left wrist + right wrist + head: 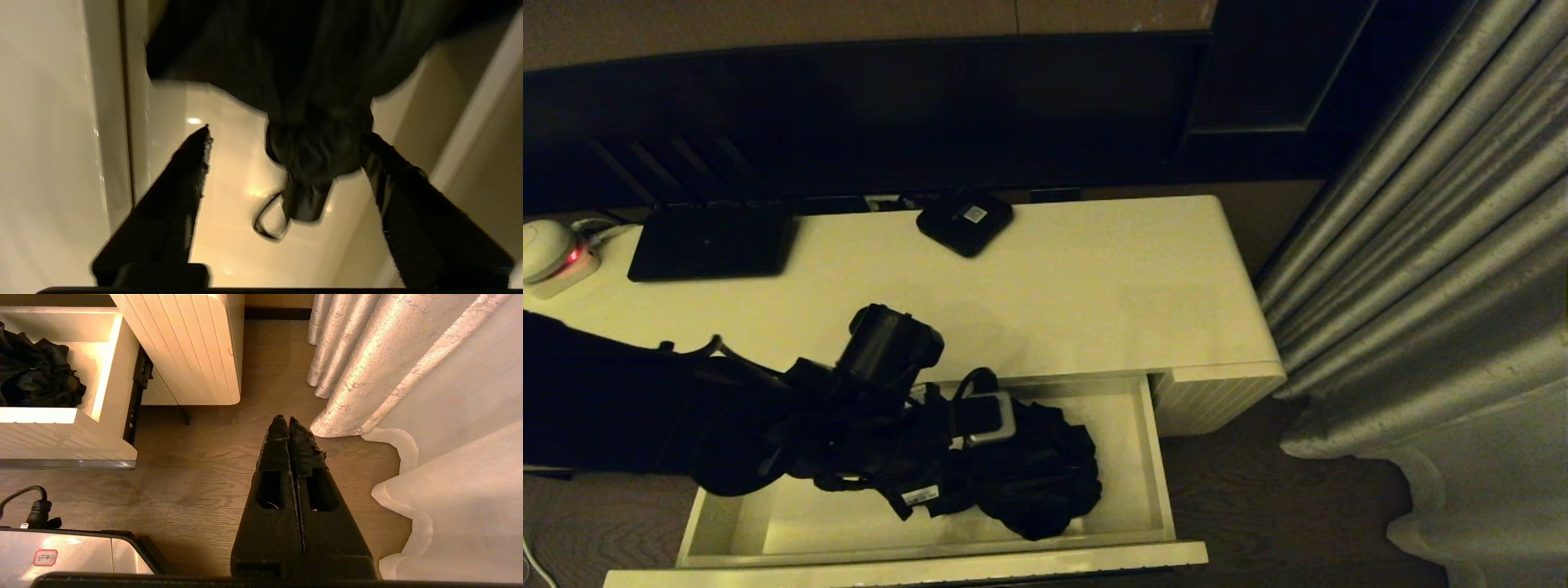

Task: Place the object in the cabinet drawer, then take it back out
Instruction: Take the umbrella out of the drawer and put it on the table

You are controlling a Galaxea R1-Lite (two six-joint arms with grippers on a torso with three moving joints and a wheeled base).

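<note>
The black folding umbrella (pixel 1033 478) is lying inside the open cabinet drawer (pixel 1152 457), toward its right half, its loose fabric bunching on the pale floor while the short handle (pixel 304 200) and thin wrist-strap loop (pixel 267 220) are pointing at the left wrist camera. The left gripper (pixel 286 153) is reaching down into the drawer with its 2 fingers spread apart on either side of the handle end; 1 finger (pixel 392 171) is touching the fabric, the other (pixel 192 163) is standing clear, so nothing is clamped. The right gripper (pixel 289 426) is idling low over the wooden floor (pixel 196 457) beside the curtain (pixel 367 367), fingers pressed together and out of the way.
</note>
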